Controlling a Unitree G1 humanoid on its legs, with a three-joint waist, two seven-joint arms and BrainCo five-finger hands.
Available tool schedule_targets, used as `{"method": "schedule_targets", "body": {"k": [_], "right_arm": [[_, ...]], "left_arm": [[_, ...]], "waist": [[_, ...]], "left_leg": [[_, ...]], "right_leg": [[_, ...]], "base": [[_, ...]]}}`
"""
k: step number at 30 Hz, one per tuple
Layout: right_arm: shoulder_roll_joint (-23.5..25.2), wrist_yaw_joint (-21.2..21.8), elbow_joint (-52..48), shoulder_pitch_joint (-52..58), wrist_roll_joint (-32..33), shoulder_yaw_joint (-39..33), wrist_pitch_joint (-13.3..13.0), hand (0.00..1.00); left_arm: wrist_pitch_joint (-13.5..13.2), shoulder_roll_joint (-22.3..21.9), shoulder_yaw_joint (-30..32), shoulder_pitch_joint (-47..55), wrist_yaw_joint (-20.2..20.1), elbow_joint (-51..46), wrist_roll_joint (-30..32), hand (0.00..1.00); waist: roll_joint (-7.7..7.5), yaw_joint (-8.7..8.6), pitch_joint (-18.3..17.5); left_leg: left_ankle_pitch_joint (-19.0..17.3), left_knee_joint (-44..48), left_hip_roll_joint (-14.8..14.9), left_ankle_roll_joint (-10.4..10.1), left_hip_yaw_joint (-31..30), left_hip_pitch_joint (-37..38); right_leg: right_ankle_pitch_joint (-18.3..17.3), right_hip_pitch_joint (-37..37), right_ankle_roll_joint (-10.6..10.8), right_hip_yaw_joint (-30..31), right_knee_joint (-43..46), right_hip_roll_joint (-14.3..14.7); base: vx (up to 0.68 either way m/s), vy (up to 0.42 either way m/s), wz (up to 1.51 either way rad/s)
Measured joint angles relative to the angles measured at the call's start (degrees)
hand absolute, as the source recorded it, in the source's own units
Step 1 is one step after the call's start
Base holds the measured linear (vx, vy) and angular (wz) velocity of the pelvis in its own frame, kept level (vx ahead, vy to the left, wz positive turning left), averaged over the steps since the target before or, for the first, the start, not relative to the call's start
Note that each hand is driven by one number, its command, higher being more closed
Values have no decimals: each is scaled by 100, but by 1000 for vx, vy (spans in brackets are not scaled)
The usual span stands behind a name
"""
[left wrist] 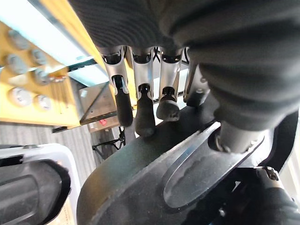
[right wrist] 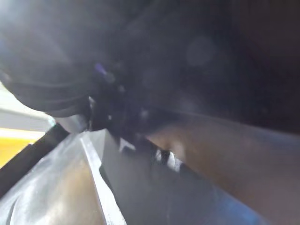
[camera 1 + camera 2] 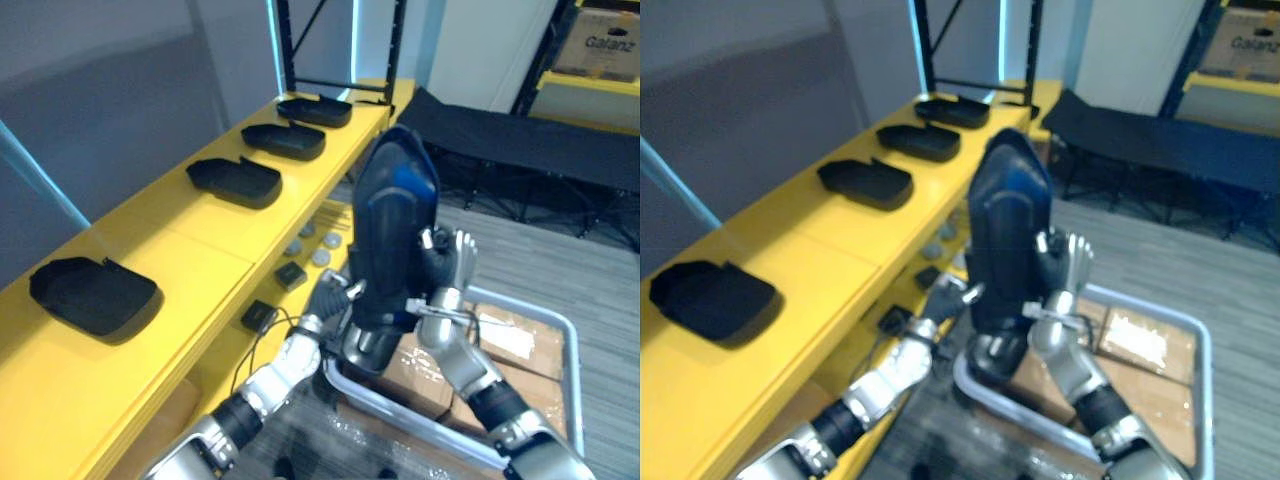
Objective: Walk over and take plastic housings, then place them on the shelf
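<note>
Holding the black moulded plastic housing (image 3: 392, 230) upright above the grey-railed cart (image 3: 573, 360) of cardboard boxes (image 3: 510, 340), right hand (image 3: 447, 272) had fingers (image 1: 140, 110) clamped on its lower part. Risk: top-heavy grip; a swing toward the yellow shelf (image 3: 200, 240) could tip it loose.

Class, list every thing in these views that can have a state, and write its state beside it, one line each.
held housing: upright, off the shelf, gripped by the right hand only.
left hand: fingers opening at the held housing's lower part.
right hand: fingers curled round the held housing.
shelf housings: four, lying flat on the yellow shelf.
cart: holding cardboard boxes.
</note>
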Motion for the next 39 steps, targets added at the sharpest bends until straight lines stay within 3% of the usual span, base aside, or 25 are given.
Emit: {"method": "schedule_targets", "body": {"k": [7,11,17,20,22,24,28,34,39], "right_arm": [[4,3,-145,-1,8,-127,-16,100],[14,3,-166,-14,91,-130,-41,100],[60,3,-209,-45,134,-163,-124,100],[154,3,-227,-70,158,-180,-124,100],[220,0,-270,-70,228,-183,-124,100],[228,0,-272,-71,239,-184,-124,100],[228,1,-265,-70,331,-183,-123,100],[231,9,-96,-90,332,-177,-123,100],[232,28,76,-239,329,-117,-142,100]], "left_arm": [[-127,-3,0,-36,79,-124,-114,0],[-251,-29,-12,-36,78,-124,-515,0],[-647,-51,-10,-36,83,-125,-987,0],[-802,-64,-12,-36,380,-129,-848,0],[-842,-71,2,-36,809,-152,-195,0],[-803,-73,23,-36,1066,-223,341,0],[-336,-72,80,-49,1297,-346,1120,0],[33,-72,109,-124,1381,-345,1601,0],[74,-93,222,-208,1429,-345,1632,0]], "waist": [[-1,-117,0],[-1,-117,0],[-3,-119,1],[-5,-121,2],[-5,-115,2],[-10,-108,4],[-18,-102,5],[-29,-101,8],[-67,-107,21]], "left_leg": [[-22,0,5,0,71,29],[-27,1,10,-5,75,41],[-28,1,11,-5,69,46],[-28,0,11,-5,68,49],[-28,0,10,-5,63,47],[-28,0,8,-4,60,43],[-28,0,9,-4,61,40],[-27,-1,9,-4,60,35],[-26,-2,8,-3,58,31]], "right_leg": [[2,0,2,40,8,3],[2,3,1,54,10,10],[0,3,-2,59,10,10],[0,4,-2,63,10,10],[0,4,-2,62,10,10],[0,4,-2,59,10,9],[0,1,-2,58,9,10],[1,-4,-1,56,5,12],[3,-8,0,55,4,10]], "base": [[6,1,-3],[1,0,-1],[0,0,0],[0,0,0],[0,0,0],[0,0,0],[0,0,0],[0,0,0],[0,0,0]]}}
